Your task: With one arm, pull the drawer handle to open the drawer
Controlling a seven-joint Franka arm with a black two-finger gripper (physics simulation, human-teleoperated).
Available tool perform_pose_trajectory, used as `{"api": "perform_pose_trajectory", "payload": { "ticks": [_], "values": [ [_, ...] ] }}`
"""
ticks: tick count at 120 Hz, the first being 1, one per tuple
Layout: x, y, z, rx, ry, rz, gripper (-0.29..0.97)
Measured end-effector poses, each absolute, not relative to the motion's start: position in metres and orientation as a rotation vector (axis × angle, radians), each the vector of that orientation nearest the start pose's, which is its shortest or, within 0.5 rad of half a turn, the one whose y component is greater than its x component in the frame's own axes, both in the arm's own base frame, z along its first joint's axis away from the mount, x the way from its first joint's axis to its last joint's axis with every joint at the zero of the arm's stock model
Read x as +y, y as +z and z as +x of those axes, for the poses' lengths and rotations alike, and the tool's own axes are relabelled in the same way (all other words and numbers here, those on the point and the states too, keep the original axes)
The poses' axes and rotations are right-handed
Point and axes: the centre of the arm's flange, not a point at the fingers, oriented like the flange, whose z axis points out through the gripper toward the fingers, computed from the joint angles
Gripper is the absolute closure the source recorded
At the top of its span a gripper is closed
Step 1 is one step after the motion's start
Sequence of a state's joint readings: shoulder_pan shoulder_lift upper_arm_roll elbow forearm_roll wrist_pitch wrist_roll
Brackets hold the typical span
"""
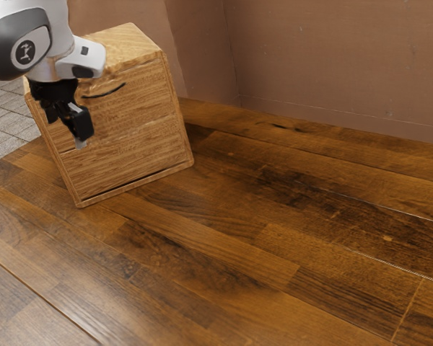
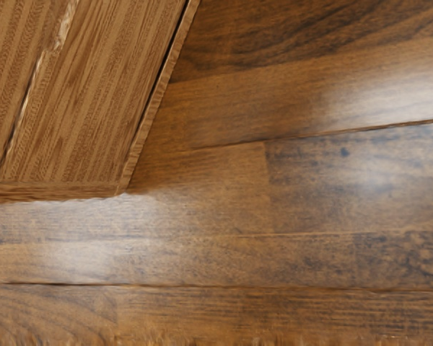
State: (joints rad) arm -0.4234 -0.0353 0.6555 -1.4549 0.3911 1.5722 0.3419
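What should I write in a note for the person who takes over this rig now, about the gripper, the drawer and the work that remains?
Gripper: hangs in front of the cabinet, below the handle and not on it; I cannot read whether it is open or shut.
Drawer: its front looks flush with the cabinet, so shut.
Done: only the approach.
Left: raise the gripper to the handle, grasp it, and pull the drawer out.

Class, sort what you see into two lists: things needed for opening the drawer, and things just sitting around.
Needed: gripper, drawer handle, drawer, cabinet.
Just there: plank surface, back wall, grey tiles.
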Motion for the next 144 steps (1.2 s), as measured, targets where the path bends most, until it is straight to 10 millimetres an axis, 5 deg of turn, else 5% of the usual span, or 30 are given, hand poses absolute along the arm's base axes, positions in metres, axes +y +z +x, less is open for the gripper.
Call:
{"api": "perform_pose_trajectory", "payload": {
  "ticks": [7, 14, 20, 33, 40, 46, 65, 76, 111, 144],
  "values": [
    [0.241, 0.723, 0.487, -0.063, -0.069, -2.725, 0.00],
    [0.247, 0.738, 0.480, -0.071, -0.109, -2.711, 0.00],
    [0.204, 0.745, 0.497, 0.062, -0.159, -2.713, 0.00],
    [0.044, 0.745, 0.534, 0.520, -0.260, -2.698, 0.00],
    [0.013, 0.739, 0.538, 0.615, -0.264, -2.699, 0.00],
    [0.023, 0.736, 0.539, 0.603, -0.254, -2.708, 0.00],
    [0.095, 0.726, 0.537, 0.449, -0.187, -2.739, 0.00],
    [0.116, 0.723, 0.534, 0.414, -0.168, -2.746, 0.00],
    [0.114, 0.691, 0.557, 0.500, -0.112, -2.616, 0.00],
    [0.111, 0.689, 0.575, 0.572, -0.159, -2.483, 0.00]
  ]
}}
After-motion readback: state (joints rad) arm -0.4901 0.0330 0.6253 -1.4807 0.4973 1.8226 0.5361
